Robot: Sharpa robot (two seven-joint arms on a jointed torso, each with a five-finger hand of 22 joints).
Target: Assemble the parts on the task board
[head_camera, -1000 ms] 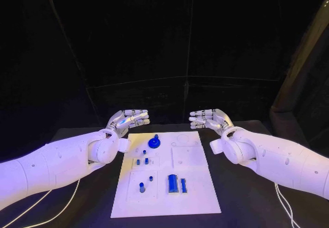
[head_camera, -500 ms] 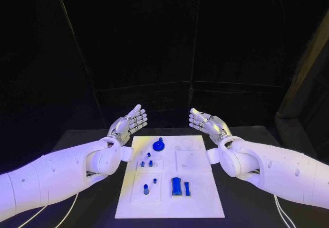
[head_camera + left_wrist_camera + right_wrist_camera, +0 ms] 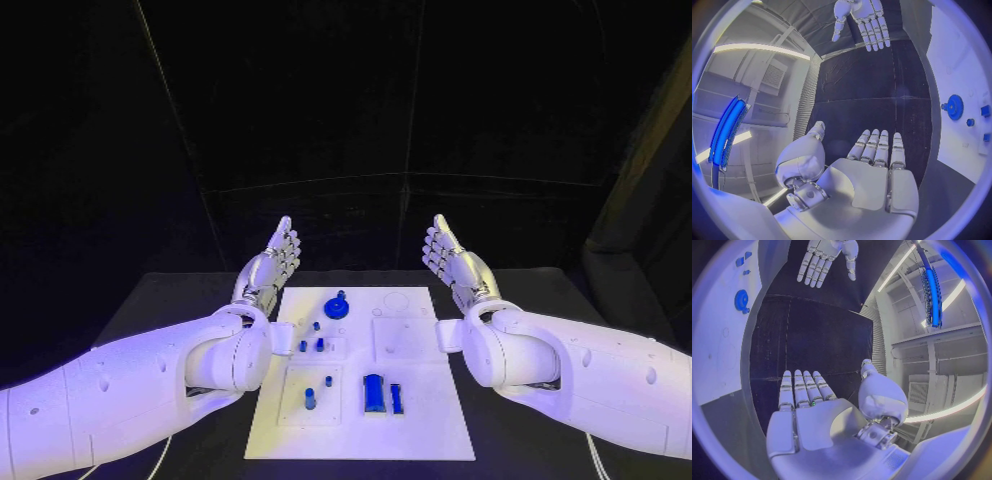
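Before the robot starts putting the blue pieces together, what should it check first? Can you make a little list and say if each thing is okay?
1. Left hand holds nothing, fingers straight: ok.
2. Right hand holds nothing, fingers straight: ok.
3. Both hands are off the task board, one beside each far corner: ok.
4. Blue gear sits at the board's far end with nothing covering it: ok.
5. Big blue block and the thin blue piece next to it lie near the board's near end, in plain sight: ok.
6. Whether the small blue pegs are pushed fully in: cannot tell.
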